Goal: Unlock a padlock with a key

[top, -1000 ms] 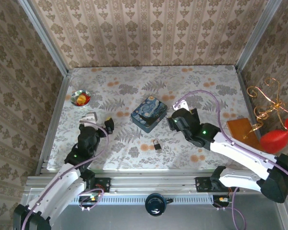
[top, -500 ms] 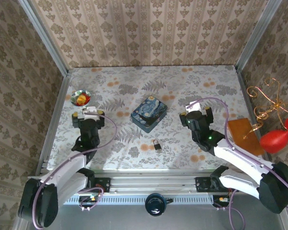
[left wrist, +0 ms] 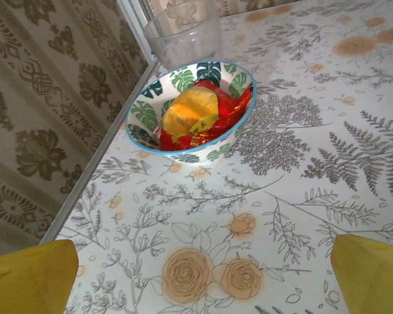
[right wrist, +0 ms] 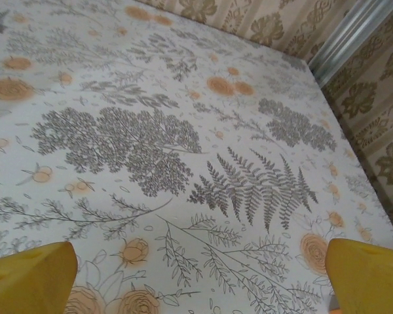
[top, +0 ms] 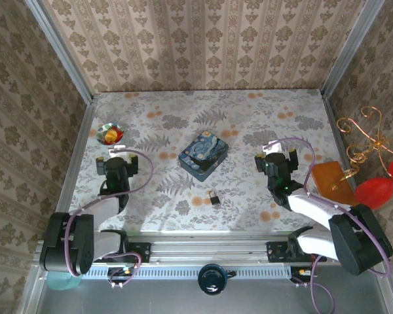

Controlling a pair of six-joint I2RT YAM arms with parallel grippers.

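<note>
**A:** The left hand point(top: 119, 159) and the right hand point(top: 276, 157) are both spread as wide as they go and hold nothing. In each wrist view the yellow fingertips point(left wrist: 26, 278) sit at the bottom corners with bare tabletop point(right wrist: 183, 131) between them.

**B:** Where's the padlock?

**A:** The padlock point(top: 214, 198) lies on the tabletop between the two hands. It is behind both, toward the arm bases, and a little nearer the right hand. I can't make out a key; at this size it's impossible to tell.

**B:** So what's the step?

**A:** I'd judge it's reaching for the lock. One hand should swing inward and back, come down over the dark body, and pinch it across its narrow sides. That leaves the keyhole end free for the other hand.

**B:** What else is around?

**A:** The blue painted tin point(top: 204, 154) sits between the hands, just ahead of the padlock, and a low sweep could clip it. A brown block point(top: 331, 182) lies outboard of the right hand. A leaf-patterned bowl point(left wrist: 193, 111) of wrapped sweets sits straight ahead of the left hand, with a clear cup point(left wrist: 183, 36) beyond it. Nothing lies directly between either hand and the padlock.
</note>
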